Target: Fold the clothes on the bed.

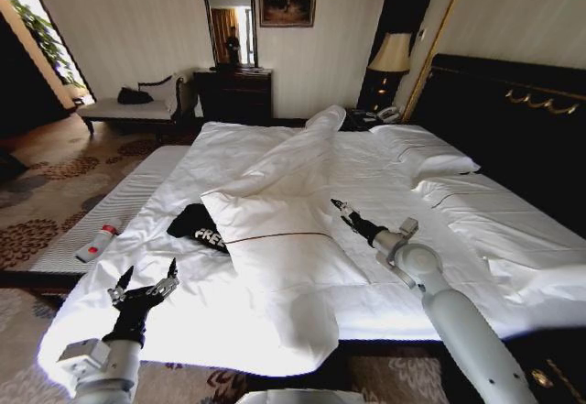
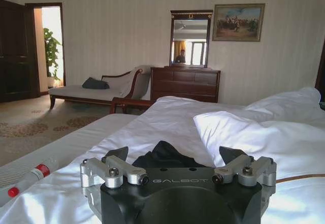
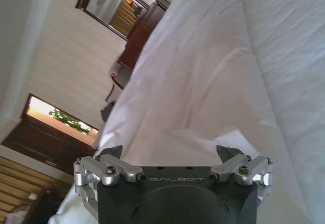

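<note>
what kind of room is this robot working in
Most likely a hotel bedroom, or a formal home one. A large bed with white linen and a dark headboard, a dark wooden dresser under a framed mirror, and a cushioned chaise by the wall all point that way.

Pale grey tubular arms; black wrist housings marked "GALBOT"; left gripper (image 1: 146,280) and right gripper (image 1: 341,208) with silver screw-fastened linkages, black fingertips.

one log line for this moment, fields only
left end effector: open, near bed corner, short of T-shirt | right end effector: open, over duvet | T-shirt: crumpled, unfolded, partly under duvet
</note>
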`<state>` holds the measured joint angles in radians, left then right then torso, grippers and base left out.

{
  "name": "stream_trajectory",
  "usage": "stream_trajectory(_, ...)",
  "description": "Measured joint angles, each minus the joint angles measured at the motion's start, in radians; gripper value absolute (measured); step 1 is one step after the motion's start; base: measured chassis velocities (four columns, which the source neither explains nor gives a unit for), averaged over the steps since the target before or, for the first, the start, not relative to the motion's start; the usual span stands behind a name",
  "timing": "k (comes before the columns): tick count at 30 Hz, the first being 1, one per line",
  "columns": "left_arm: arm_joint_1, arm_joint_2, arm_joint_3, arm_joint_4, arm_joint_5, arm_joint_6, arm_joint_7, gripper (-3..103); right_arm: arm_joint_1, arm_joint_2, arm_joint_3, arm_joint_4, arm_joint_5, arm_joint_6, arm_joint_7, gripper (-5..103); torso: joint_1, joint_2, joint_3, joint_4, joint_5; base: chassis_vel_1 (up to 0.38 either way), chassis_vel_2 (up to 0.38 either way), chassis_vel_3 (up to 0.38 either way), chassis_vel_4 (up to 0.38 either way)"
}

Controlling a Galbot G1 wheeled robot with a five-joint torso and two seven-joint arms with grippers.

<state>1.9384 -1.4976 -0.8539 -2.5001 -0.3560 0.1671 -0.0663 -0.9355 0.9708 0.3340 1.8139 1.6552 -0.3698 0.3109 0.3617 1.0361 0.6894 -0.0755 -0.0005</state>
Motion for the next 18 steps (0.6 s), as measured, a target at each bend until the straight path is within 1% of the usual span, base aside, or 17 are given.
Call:
stream_trajectory(2, 0.0, -0.001, 0.001, 0.0, -0.013, 0.0, 0.0, 100, 0.037, 0.013, -0.04, -0.054, -0.026, -0.003, 0.0, 100, 0.0, 0.0, 0.0, -0.0001, -0.0001, 0.0, 0.0, 0.0, 0.0)
stream_trajectory(6, 0.0, -0.002, 0.002, 0.0, -0.014, 0.001, 0.0, 100, 0.06, 0.023, -0.063, -0.085, -0.031, -0.009, 0.0, 100, 0.0, 0.0, 0.0, 0.0, 0.0, 0.0, 0.0, 0.0, 0.0)
stream_trajectory(10, 0.001, -0.003, 0.001, 0.0, -0.013, 0.001, 0.0, 100, 0.132, 0.053, -0.125, -0.151, -0.032, -0.017, -0.009, 100, 0.0, 0.0, 0.0, -0.0002, -0.0002, 0.0, 0.0, 0.0, 0.0)
stream_trajectory(11, 0.001, -0.003, 0.001, 0.0, -0.013, 0.001, 0.0, 100, 0.132, 0.053, -0.125, -0.151, -0.032, -0.017, -0.009, 100, 0.0, 0.0, 0.0, -0.0002, -0.0002, 0.0, 0.0, 0.0, 0.0)
stream_trajectory(15, 0.001, -0.001, -0.004, 0.0, -0.012, 0.002, -0.001, 100, 0.198, 0.098, -0.173, -0.185, -0.027, -0.011, -0.028, 100, 0.0, 0.0, 0.0, 0.0001, -0.0003, 0.0, 0.0, 0.0, 0.0)
stream_trajectory(16, 0.001, -0.001, -0.004, 0.0, -0.012, 0.002, -0.001, 100, 0.198, 0.098, -0.173, -0.185, -0.027, -0.011, -0.028, 100, 0.0, 0.0, 0.0, 0.0001, -0.0003, 0.0, 0.0, 0.0, 0.0)
stream_trajectory(18, -0.001, -0.001, -0.004, 0.0, -0.009, 0.002, -0.001, 100, 0.234, 0.131, -0.203, -0.194, -0.02, -0.007, -0.043, 100, 0.0, 0.0, 0.0, 0.0001, -0.0003, 0.0, 0.0, 0.0, 0.0)
